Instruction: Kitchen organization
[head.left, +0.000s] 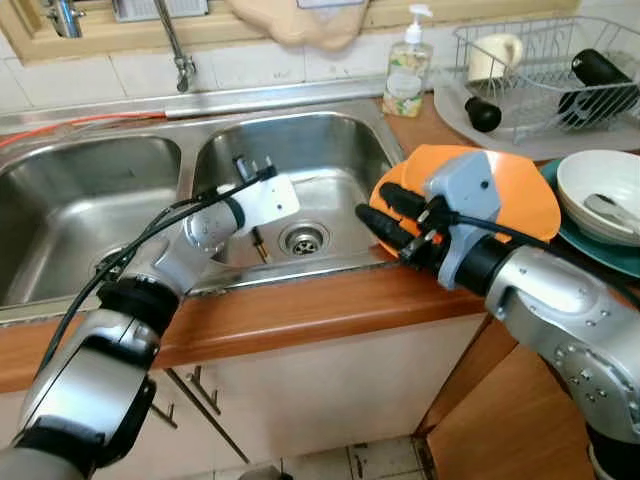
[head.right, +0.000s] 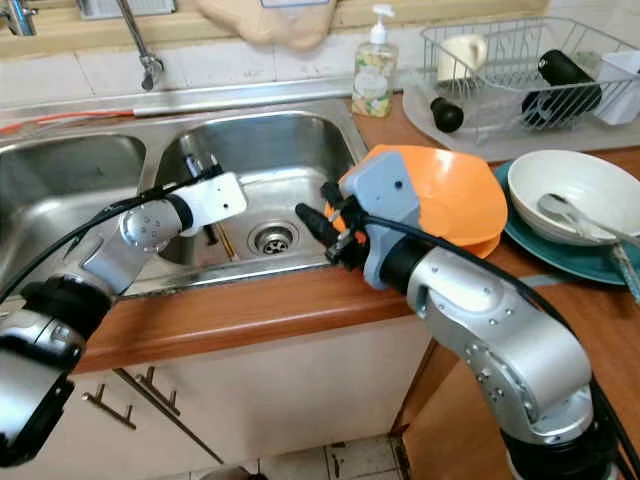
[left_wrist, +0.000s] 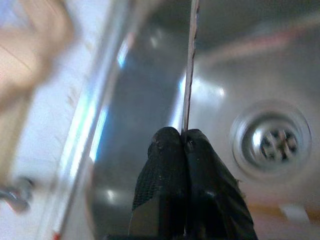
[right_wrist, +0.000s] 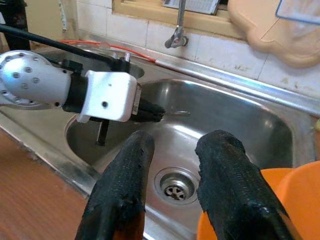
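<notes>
My left gripper (left_wrist: 184, 136) hangs inside the right sink basin (head.left: 340, 150), above and to the left of the drain (head.left: 303, 239). It is shut on a thin metal utensil (left_wrist: 190, 65), whose silver tip (right_wrist: 178, 113) sticks out past the fingertips. My right gripper (head.left: 384, 216) is open at the basin's right edge with nothing between its fingers (right_wrist: 227, 175). It hovers over the near rim of stacked orange bowls (head.left: 525, 195) on the wooden counter.
A white bowl (head.left: 600, 190) with a spoon sits on a teal plate (head.left: 600, 255) at the right. Behind it stands a dish rack (head.left: 545, 70) with a cup and a black bottle. A soap dispenser (head.left: 407, 70), the tap (head.left: 180, 55) and the left basin (head.left: 80, 200) lie behind and to the left.
</notes>
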